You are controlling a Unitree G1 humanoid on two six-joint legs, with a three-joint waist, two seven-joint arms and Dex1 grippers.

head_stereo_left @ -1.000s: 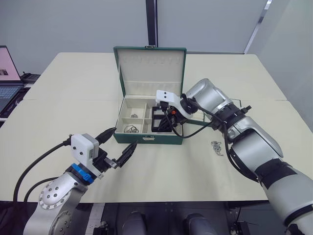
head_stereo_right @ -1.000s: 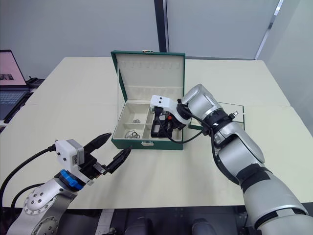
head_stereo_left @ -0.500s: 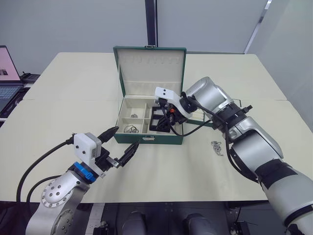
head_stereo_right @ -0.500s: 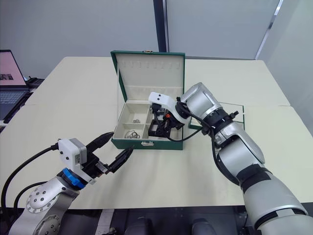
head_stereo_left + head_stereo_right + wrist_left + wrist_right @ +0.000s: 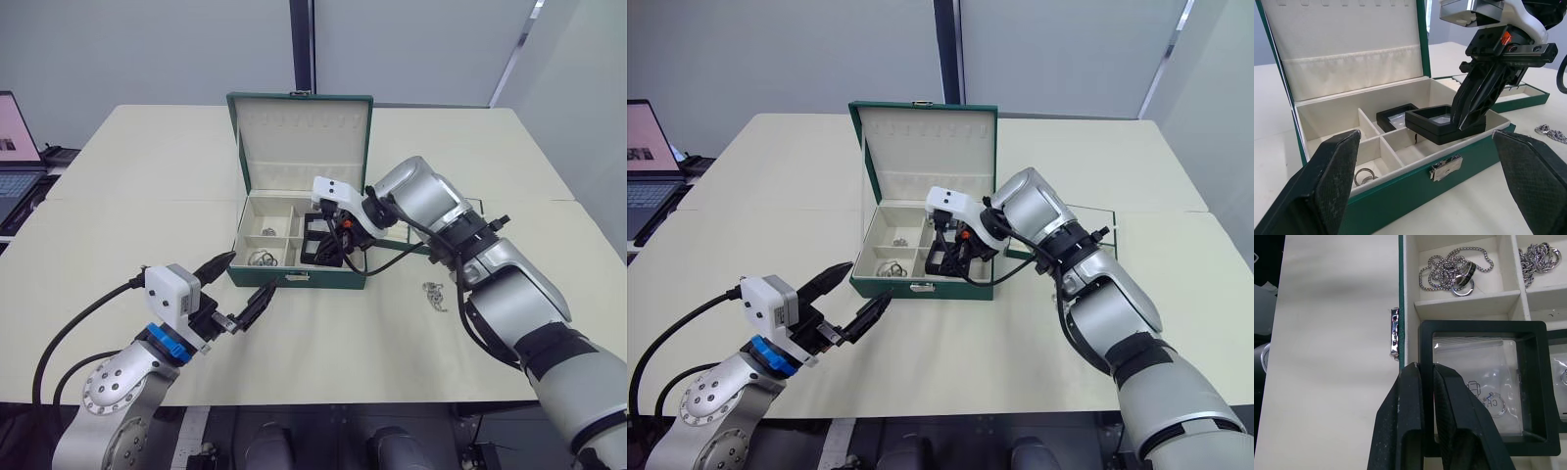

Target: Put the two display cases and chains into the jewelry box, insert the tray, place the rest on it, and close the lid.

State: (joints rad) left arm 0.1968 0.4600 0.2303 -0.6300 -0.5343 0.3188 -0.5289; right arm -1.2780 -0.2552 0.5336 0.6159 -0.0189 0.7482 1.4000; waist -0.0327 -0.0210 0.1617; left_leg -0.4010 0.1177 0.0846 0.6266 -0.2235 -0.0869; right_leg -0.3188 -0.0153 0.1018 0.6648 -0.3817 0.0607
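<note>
Two display cases: one flat in the jewelry box's right compartment at frame centre, the other pinched by its rim in the right gripper, above the front wall. Two chains in the left compartments, a third on the table, right. Left gripper, lower left, spread wide, empty.

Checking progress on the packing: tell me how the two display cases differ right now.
The display case in front is pinched at its edge by the right pincer and held tilted above the jewelry box compartment; the other display case lies flat on the lining behind it, touched by nothing. The held one overlaps the resting one's corner in the left wrist view. Both are square black frames with clear faces.
</note>
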